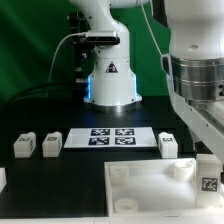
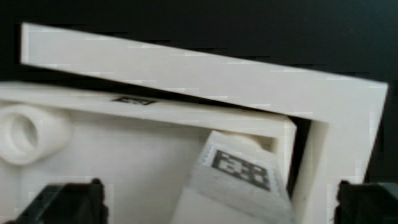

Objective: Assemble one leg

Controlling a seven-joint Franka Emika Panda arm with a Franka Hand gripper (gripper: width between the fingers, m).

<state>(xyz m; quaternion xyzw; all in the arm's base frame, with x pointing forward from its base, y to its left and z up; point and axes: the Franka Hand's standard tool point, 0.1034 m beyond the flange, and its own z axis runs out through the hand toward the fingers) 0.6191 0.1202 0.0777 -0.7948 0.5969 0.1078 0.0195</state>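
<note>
The table (image 1: 40, 115) is a dark work surface that carries every part within the arm's reach. The arm (image 1: 195, 75) occupies the exterior view's right and reaches down toward the near corner of the table.

A white frame (image 2: 267, 85) wraps the corner there, probably as a stop that keeps the panel from sliding under load. The large white panel (image 1: 150, 190) lies flat against this frame, with its round sockets facing up; one socket (image 2: 27, 130) is visible in the wrist view. This placement presents the sockets for a leg to be inserted from above.

The marker board (image 1: 112, 138) lies flat at mid-table, well apart from the panel corner.

The gripper (image 2: 210, 205) hangs above the panel. Its two dark fingertips (image 2: 71, 203) stand wide apart with nothing held between them.

The leg (image 2: 240, 172) stands at the panel corner beside the frame, tag face toward the wrist camera. It lies between the lines of the two fingertips and beyond them, not yet enclosed. Whether it already sits in a socket cannot be determined.

Three further legs rest on the table: two (image 1: 24, 146) (image 1: 51, 143) at the exterior view's left and one (image 1: 169, 145) near the arm.
</note>
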